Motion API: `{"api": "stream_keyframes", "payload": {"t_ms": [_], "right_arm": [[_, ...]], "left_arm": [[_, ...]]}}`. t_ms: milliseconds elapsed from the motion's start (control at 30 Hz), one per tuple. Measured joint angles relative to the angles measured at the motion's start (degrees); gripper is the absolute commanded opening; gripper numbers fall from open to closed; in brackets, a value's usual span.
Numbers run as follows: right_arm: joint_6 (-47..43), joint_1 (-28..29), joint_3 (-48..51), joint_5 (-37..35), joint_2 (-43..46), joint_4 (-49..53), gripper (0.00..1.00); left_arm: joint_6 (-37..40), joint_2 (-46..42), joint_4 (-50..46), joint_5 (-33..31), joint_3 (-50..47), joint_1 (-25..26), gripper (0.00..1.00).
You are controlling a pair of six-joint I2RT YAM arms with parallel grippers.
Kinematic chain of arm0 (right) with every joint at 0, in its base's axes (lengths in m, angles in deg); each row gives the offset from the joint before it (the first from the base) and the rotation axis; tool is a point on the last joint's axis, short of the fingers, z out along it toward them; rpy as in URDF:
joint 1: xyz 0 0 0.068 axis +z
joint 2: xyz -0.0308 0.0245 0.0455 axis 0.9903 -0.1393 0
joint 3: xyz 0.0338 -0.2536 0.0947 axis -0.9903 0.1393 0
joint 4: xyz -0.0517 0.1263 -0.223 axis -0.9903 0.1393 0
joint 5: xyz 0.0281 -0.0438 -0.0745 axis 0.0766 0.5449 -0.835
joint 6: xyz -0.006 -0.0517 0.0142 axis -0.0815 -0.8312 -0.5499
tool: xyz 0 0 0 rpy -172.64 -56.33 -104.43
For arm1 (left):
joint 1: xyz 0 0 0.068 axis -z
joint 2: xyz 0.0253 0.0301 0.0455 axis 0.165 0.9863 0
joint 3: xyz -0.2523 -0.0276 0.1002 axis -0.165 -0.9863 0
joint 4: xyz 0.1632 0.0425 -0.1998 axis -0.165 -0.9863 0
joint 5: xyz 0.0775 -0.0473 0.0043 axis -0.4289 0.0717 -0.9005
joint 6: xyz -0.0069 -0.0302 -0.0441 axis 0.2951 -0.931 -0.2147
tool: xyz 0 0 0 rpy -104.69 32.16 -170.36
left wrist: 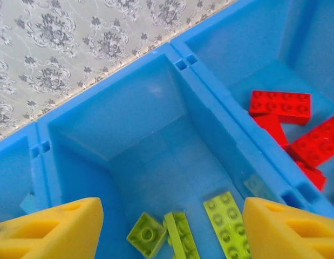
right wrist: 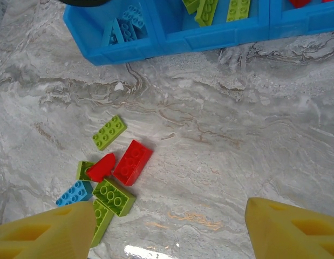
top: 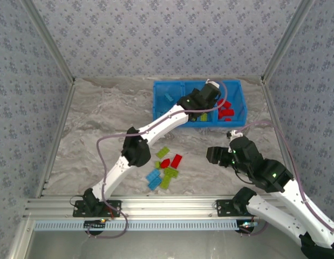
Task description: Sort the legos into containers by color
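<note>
Spread wide and empty, our left gripper (left wrist: 169,232) hangs over the middle compartment (left wrist: 156,156) of the tray (left wrist: 102,90), lime legos (left wrist: 229,221) beneath, red legos (left wrist: 280,102) next door. We judge it should lift straight up before heading for the loose pile (right wrist: 110,178), beside which our right gripper (right wrist: 167,232) hovers open.

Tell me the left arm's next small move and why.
Probably lift the left gripper out and swing toward the loose pile on the table: it hangs open and empty over the middle compartment, where lime green legos already lie.
</note>
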Motion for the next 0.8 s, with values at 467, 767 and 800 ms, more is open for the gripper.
{"api": "stream_keyframes", "payload": {"t_ms": [467, 767, 800], "right_arm": [[4.8, 8.3, 1.1, 5.8, -18.9, -5.1, 0.80], [17.2, 13.6, 1.8, 3.9, -37.4, -17.3, 0.82], [17.9, 13.6, 1.6, 3.9, -39.4, -17.9, 0.82]], "left_arm": [[1.0, -71.0, 16.1, -5.6, -74.8, 17.6, 0.91], [-10.0, -85.1, -0.5, -7.2, -94.2, 30.8, 0.99], [-12.3, -85.6, -1.9, -7.2, -95.1, 31.1, 0.99]]}}
